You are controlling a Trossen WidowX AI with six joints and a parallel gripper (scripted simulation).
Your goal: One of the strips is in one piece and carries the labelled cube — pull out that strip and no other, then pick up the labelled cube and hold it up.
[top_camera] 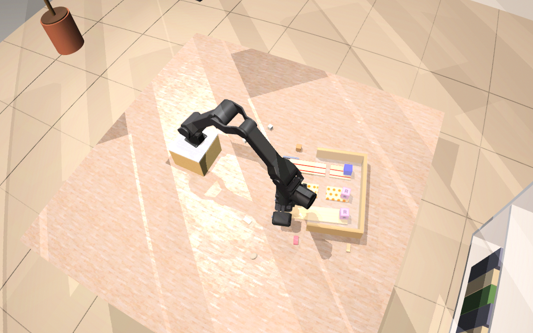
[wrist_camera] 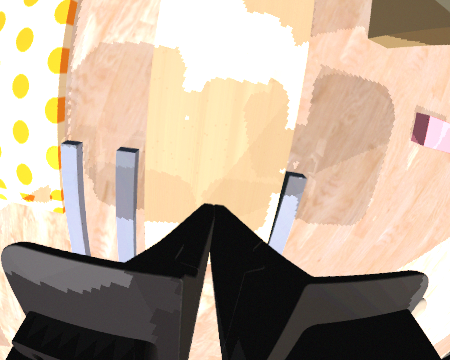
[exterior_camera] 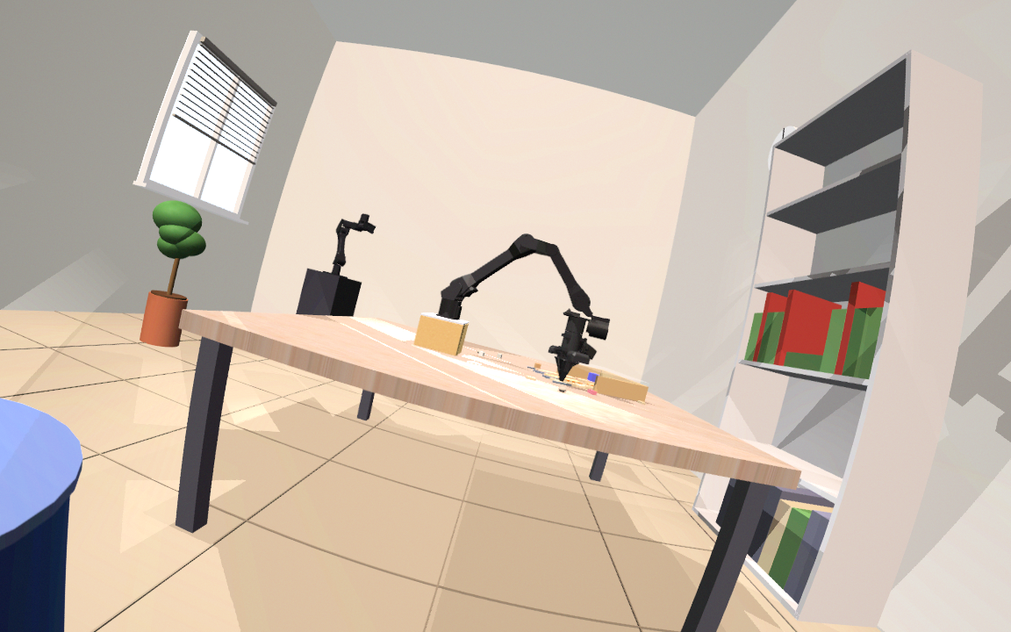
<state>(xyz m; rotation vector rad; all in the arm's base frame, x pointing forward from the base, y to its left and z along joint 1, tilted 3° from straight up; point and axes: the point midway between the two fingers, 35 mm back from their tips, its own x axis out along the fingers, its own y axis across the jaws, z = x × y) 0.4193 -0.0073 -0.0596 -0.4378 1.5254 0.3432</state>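
A plain pale strip (top_camera: 322, 215) (wrist_camera: 220, 125) looks in one piece and carries a pink cube marked R (top_camera: 344, 213) at its far end. The dotted strip is split by a gap; its far piece (top_camera: 333, 193) carries another pink R cube (top_camera: 345, 193), its near piece (top_camera: 313, 188) (wrist_camera: 21, 85) is partly hidden in the top view. The red-striped strip is also split, with a near piece (top_camera: 313, 167) and a far piece (top_camera: 335, 170) under a blue cube (top_camera: 348, 169). My gripper (exterior_camera: 562, 380) (wrist_camera: 212, 214) is shut and empty, tips down over the plain strip's near end.
Low wooden walls (top_camera: 365, 194) (wrist_camera: 415, 25) enclose the strips' far ends. Thin grey rails (wrist_camera: 126, 185) (wrist_camera: 73, 190) (wrist_camera: 288, 205) stand beside the near ends. A pink block (top_camera: 295, 240) (wrist_camera: 442, 134), an orange block (top_camera: 298, 147) and a pebble (top_camera: 253, 256) lie outside.
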